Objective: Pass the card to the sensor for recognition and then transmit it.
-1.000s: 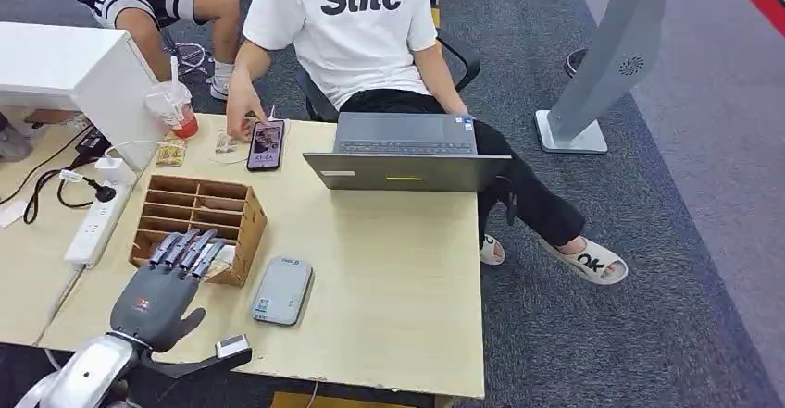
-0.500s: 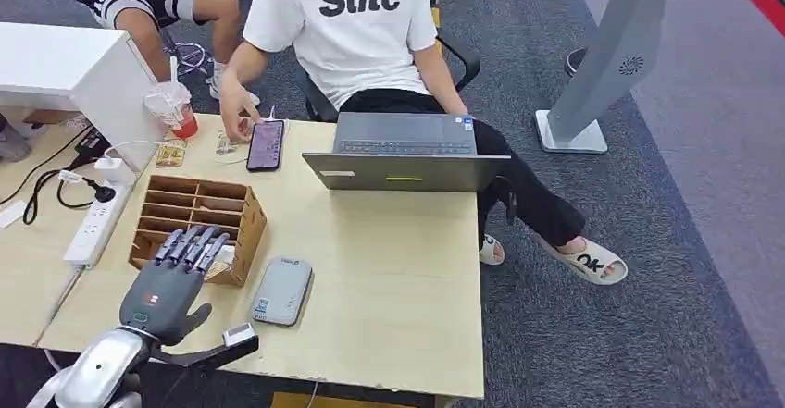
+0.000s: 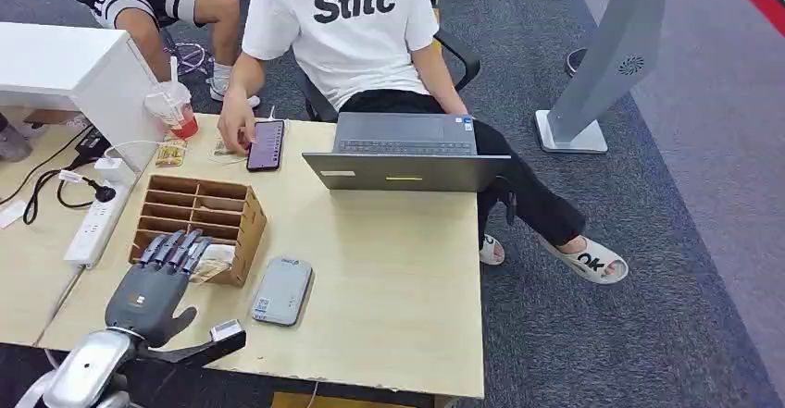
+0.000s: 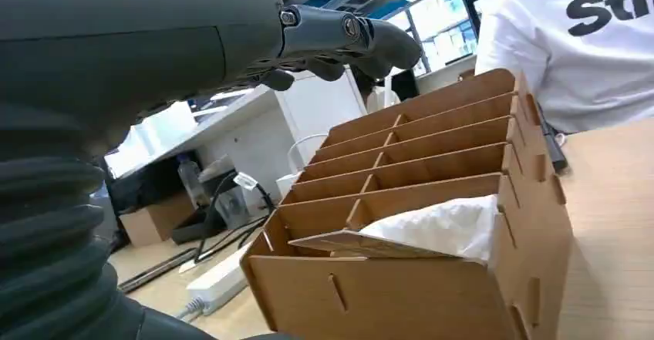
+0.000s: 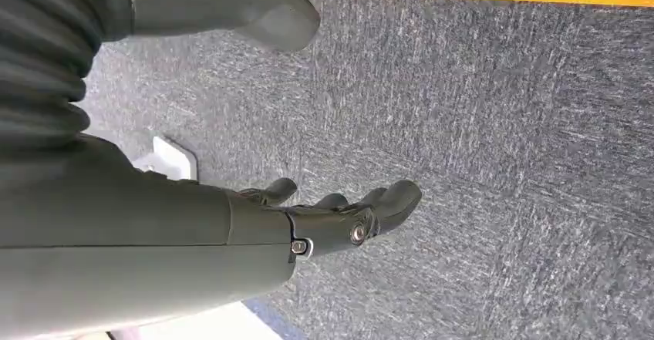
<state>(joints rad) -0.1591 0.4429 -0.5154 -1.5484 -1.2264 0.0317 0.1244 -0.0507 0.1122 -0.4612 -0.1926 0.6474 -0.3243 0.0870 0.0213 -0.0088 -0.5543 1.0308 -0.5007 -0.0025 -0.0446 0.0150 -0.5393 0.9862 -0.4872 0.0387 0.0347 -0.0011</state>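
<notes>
Hovering over the near corner of the wooden organizer (image 3: pixel 197 226), the left robot hand (image 3: pixel 151 285) is holding nothing, its fingers (image 3: pixel 173 249) stretched out side by side and reaching the organizer's near edge. From the left wrist view the fingers are curling slightly above the organizer's (image 4: pixel 432 224) open compartments without touching them. A card (image 4: pixel 362 244) is lying flat in the organizer's nearest compartment, partly under a crumpled white wrapper (image 4: pixel 447 226) in that same compartment; in the head view the pale contents (image 3: pixel 215 262) are showing just beside the fingertips. A grey card sensor (image 3: pixel 282 290) is lying flat on the table (image 3: pixel 389 269), just to the right of the organizer and apart from it. Beyond the organizer, an open laptop (image 3: pixel 405 153) is standing at the table's far edge, and a person in a white shirt (image 3: pixel 341 29) is sitting behind it, one hand (image 3: pixel 233 129) resting beside a phone (image 3: pixel 267 144). A white power strip (image 3: pixel 93 228) is lying to the left of the organizer, and a cup with a straw (image 3: pixel 173 107) is standing further back on that side. The right robot hand (image 5: pixel 324 220) is hanging over grey carpet (image 5: pixel 493 124), empty, its fingers loosely curved and apart.
</notes>
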